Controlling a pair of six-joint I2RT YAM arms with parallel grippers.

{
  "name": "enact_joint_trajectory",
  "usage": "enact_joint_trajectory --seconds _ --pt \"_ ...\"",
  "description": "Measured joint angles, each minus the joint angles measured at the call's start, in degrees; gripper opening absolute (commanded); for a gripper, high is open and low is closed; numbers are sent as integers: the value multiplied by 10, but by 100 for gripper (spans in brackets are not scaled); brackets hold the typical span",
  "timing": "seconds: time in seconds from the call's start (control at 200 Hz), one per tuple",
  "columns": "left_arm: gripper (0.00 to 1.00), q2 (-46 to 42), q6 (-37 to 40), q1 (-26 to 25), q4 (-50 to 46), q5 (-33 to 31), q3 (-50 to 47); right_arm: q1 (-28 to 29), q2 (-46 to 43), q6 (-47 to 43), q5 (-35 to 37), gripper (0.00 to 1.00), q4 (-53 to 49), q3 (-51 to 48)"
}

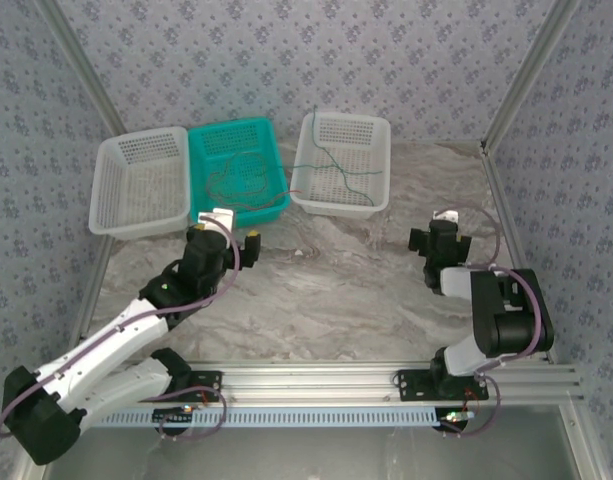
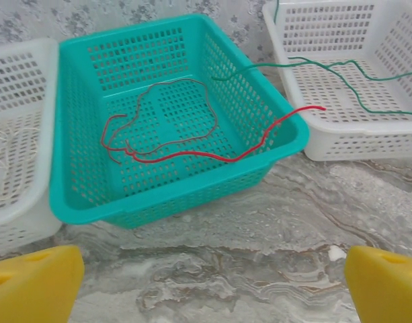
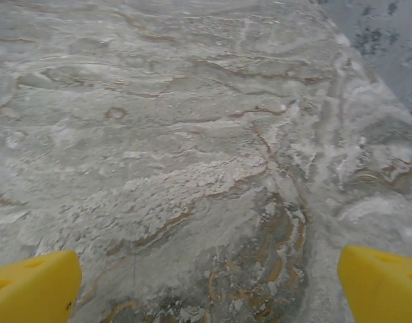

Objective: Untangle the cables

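Here, the red cable is coiled in the teal basket, one end draped over its rim; the green cable is laid across the right white basket. The left gripper and the right gripper are spread wide, with nothing grasped.

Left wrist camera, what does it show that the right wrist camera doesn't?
Left wrist: a teal plastic basket with a thin red wire trailing over its rim, a white plastic basket crossed by a thin green wire. Right wrist: a brown-veined patch of grey marbled tabletop. Shared: tabletop, patterned wall, open yellow-fingered jaws on left gripper and right gripper.
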Motion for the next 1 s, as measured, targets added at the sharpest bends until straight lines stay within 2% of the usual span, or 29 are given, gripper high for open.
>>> enact_joint_trajectory --seconds 0.185,0.3,0.405,0.515,0.625,0.75,0.894,0.999 --pt "99 -23 10 1 -4 -64 -15 -15 5 -14 -57 100 56 -22" --pt "99 -43 10 23 0 -98 -43 -13 5 -18 -68 100 76 -22" --pt "99 -54 4 83 9 -111 -73 -19 5 -20 -87 100 78 -22" --pt "99 -52 1 171 46 -104 -114 -22 5 -23 -111 100 78 -21" --pt "99 -12 19 249 84 -94 -142 -22 5 -25 -125 100 78 -21" --pt "99 51 41 314 156 -65 -163 -23 5 -25 -131 100 78 -21" --pt "99 119 45 392 241 39 -187 -24 5 -25 -134 100 78 -21" --pt "99 170 46 424 288 100 -188 -24 5 -25 -136 100 78 -21"
